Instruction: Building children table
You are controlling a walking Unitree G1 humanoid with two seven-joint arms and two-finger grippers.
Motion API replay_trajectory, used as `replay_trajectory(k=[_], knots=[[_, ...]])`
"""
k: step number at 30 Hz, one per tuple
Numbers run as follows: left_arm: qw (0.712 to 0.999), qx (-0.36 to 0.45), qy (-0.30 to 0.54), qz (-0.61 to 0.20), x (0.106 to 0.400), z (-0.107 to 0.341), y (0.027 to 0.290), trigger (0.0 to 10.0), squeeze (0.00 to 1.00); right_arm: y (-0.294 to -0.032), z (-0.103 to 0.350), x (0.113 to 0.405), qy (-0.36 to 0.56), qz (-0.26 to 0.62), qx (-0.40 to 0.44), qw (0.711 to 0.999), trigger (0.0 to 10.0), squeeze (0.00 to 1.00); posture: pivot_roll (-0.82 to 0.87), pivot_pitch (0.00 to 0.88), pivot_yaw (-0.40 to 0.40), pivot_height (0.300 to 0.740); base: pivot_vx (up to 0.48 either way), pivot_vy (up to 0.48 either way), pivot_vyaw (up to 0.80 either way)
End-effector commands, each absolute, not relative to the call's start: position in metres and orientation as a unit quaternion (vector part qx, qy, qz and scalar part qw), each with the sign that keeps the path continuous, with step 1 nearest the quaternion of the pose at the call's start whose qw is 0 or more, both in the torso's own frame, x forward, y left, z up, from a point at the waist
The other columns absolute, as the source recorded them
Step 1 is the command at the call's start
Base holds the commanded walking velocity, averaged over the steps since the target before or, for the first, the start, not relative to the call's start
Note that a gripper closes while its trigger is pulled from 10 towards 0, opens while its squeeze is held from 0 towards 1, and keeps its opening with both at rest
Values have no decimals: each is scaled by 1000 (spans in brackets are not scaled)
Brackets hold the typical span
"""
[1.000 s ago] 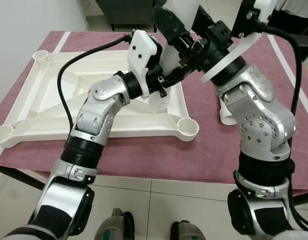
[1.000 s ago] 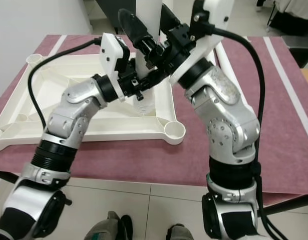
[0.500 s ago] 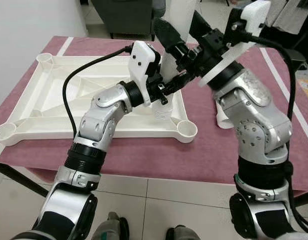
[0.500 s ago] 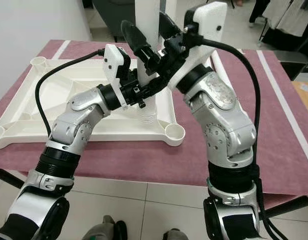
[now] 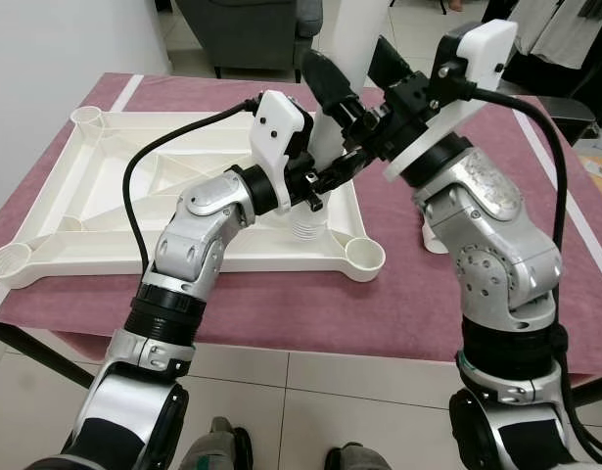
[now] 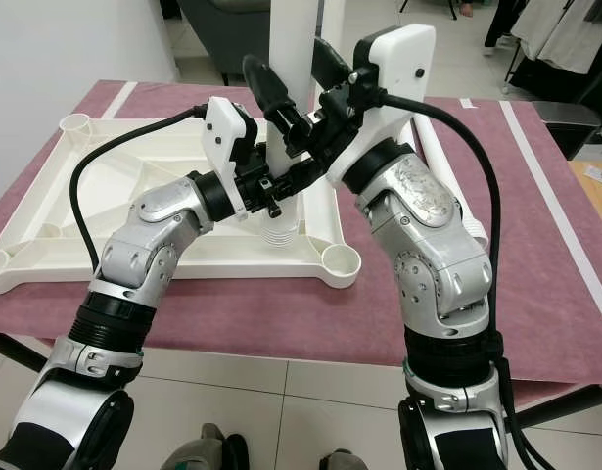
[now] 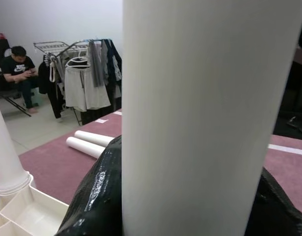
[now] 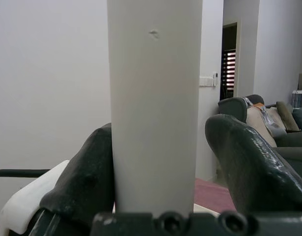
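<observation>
The left gripper holds 1 white table leg (image 6: 291,39) upright over the tabletop (image 5: 85,196). The left gripper (image 5: 330,176) pinches it low; the right gripper (image 5: 364,83), just above, is open around it. Rigid, light, smooth plastic: grip low, near its threaded end.
</observation>
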State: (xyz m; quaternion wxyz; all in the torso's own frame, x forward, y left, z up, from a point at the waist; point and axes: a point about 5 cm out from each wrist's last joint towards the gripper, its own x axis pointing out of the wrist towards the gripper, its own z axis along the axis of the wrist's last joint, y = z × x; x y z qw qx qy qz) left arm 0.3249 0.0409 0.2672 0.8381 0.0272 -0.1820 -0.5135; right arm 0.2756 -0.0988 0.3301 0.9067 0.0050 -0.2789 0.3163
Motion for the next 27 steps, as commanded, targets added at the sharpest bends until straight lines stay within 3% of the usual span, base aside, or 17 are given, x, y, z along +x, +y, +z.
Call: replay_trajectory(k=[1, 4, 5, 12, 13, 15, 24, 25, 26, 27], knots=[[871, -1, -231, -434, 329, 288, 58, 0, 0, -115, 316, 287, -242, 267, -18, 932, 10000, 0, -98, 64, 58, 740, 0, 0, 0], [870, -1, -232, -435, 329, 289, 58, 0, 0, -118, 313, 289, -236, 255, -23, 937, 10000, 0, -96, 64, 60, 740, 0, 0, 0], [870, 6, -231, -436, 329, 288, 57, 0, 0, -119, 312, 290, -232, 247, -19, 941, 10000, 1000, -98, 64, 62, 740, 0, 0, 0], [869, 17, -229, -439, 329, 286, 56, 0, 0, -121, 311, 293, -227, 238, -12, 944, 10000, 1000, -99, 65, 67, 740, 0, 0, 0], [869, 16, -229, -439, 329, 286, 56, 0, 0, -123, 309, 294, -221, 227, 4, 948, 10000, 0, -101, 66, 71, 740, 0, 0, 0], [867, 16, -230, -443, 329, 287, 54, 0, 0, -129, 307, 294, -221, 196, 73, 953, 10000, 0, -100, 66, 75, 740, 0, 0, 0], [861, 59, -228, -450, 327, 280, 47, 0, 0, -129, 305, 294, -225, 150, 92, 958, 10000, 0, -105, 66, 87, 740, 0, 0, 0], [861, 61, -229, -449, 326, 280, 46, 0, 0, -129, 304, 295, -221, 136, 90, 961, 2471, 0, -105, 66, 88, 740, 0, 0, 0], [861, 61, -229, -449, 326, 280, 46, 0, 0, -129, 304, 295, -221, 136, 90, 961, 2471, 0, -105, 66, 88, 740, 0, 0, 0], [861, 65, -230, -449, 326, 280, 44, 0, 0, -129, 302, 296, -219, 118, 88, 965, 0, 0, -106, 66, 92, 740, 0, 0, 0]])
